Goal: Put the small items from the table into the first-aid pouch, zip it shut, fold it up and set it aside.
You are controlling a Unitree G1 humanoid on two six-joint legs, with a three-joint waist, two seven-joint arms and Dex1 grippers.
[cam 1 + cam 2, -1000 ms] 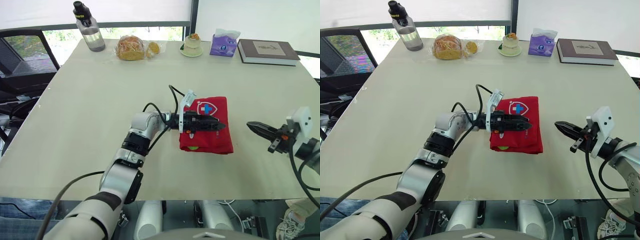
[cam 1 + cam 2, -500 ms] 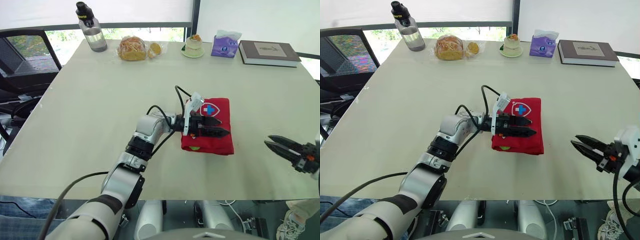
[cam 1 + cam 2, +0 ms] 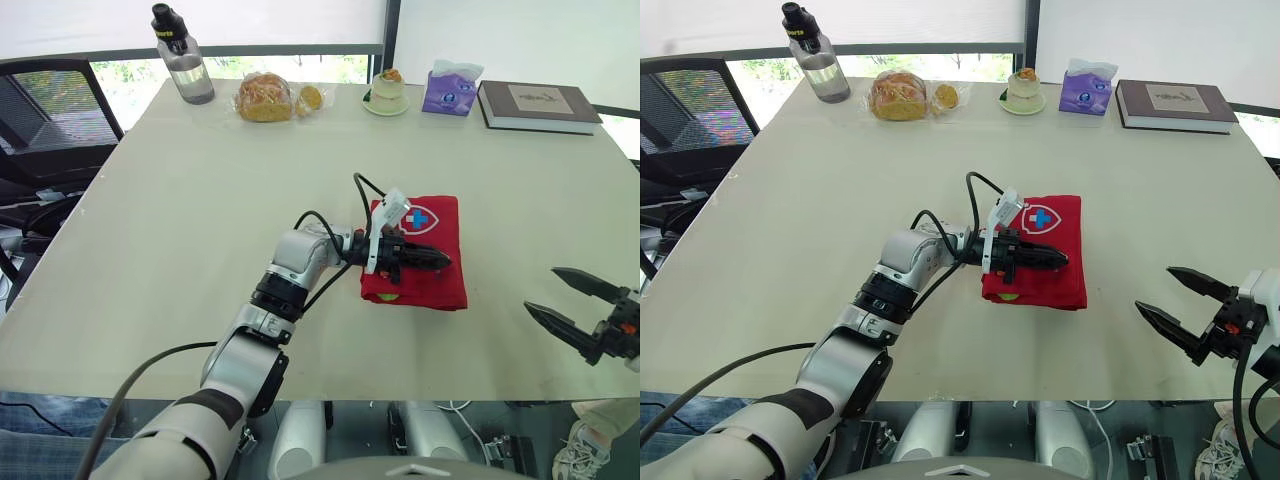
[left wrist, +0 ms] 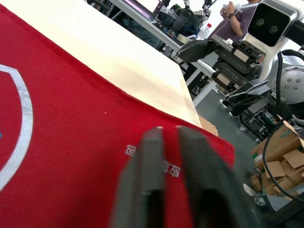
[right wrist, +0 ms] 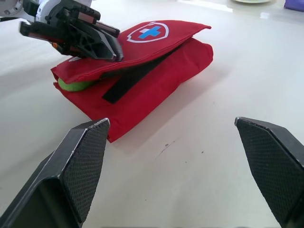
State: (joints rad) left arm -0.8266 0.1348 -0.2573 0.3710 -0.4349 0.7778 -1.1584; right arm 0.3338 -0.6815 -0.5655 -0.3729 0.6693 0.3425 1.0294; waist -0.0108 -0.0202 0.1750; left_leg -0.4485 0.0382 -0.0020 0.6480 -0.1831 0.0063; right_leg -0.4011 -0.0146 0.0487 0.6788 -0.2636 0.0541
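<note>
Right gripper (image 3: 541,289) has pulled back from the pouch toward the near right edge of the table (image 3: 200,200), and its fingers, nearly together a second ago, are now spread wide. Left gripper (image 3: 435,260) has stayed on the pouch; its fingers, slightly parted half a second ago, are now almost closed.

Pouch (image 3: 430,225): red, folded over, lying flat on the table right of centre. White shield with a blue cross on the top flap. Black strap (image 5: 135,76) runs across the fold on the side facing the right gripper. Green item (image 5: 71,84) peeks out from between the layers at one corner.

Left gripper lies along the top flap, tips near the pouch's right edge, resting on the fabric; cannot tell whether any cloth is caught between the fingers.

Right gripper is well apart from the pouch, holds nothing, points toward it.

Far edge of table, left to right: bottle (image 3: 184,58) with black cap, bagged bread (image 3: 264,97), small cake (image 3: 385,90) on a plate, purple tissue pack (image 3: 447,88), dark book (image 3: 537,104). Black chair (image 3: 45,110) beside the table's left side.
</note>
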